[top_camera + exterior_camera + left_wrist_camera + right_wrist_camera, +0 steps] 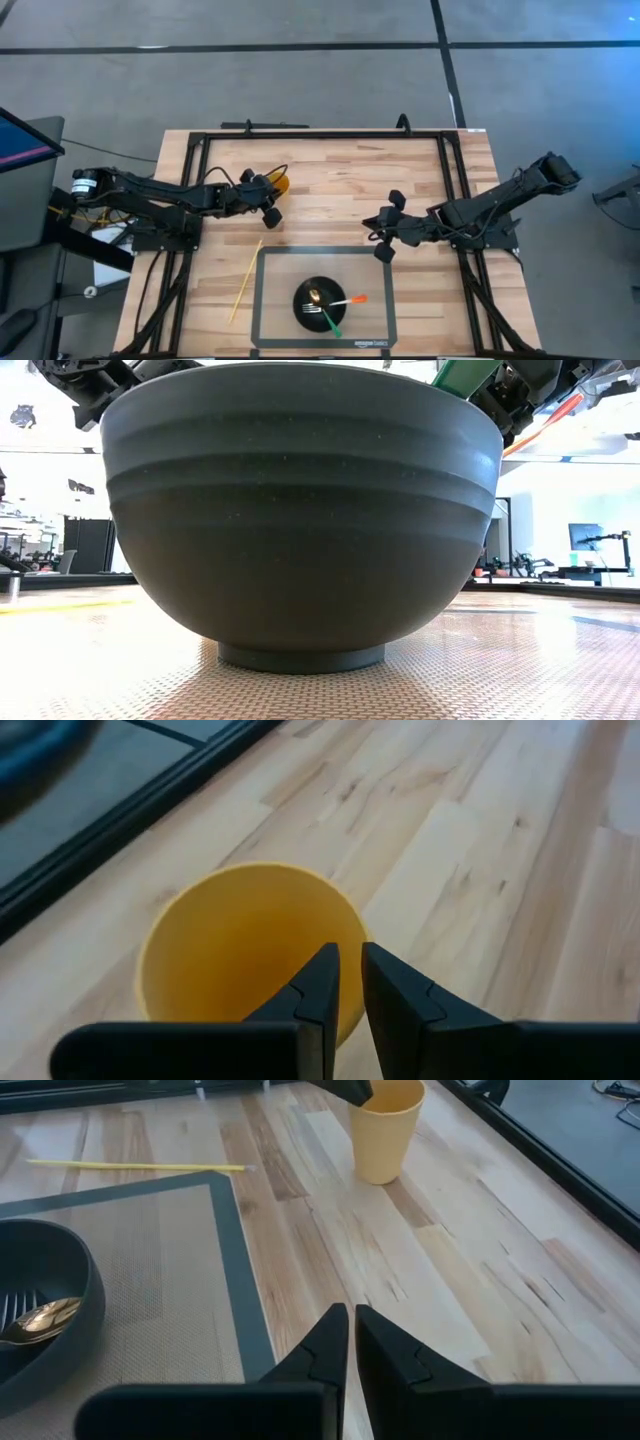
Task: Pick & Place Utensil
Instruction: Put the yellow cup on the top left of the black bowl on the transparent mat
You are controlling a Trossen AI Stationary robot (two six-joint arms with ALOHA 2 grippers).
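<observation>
Left gripper (271, 199) hovers over the yellow cup (250, 945), fingers (320, 985) clenched, gripping nothing. Right gripper (386, 228) hangs above bare counter (330, 180) beside the mat (275, 300), fingers likewise closed and empty.

Judged step: fetch a utensil. The left fingers must spread before descending and close squarely on the rim or handle.

Count: one cup, one dark bowl (322, 303) on the mat holding an orange-handled fork and a green-handled gold spoon; one yellow chopstick (245, 280) on the counter.
</observation>
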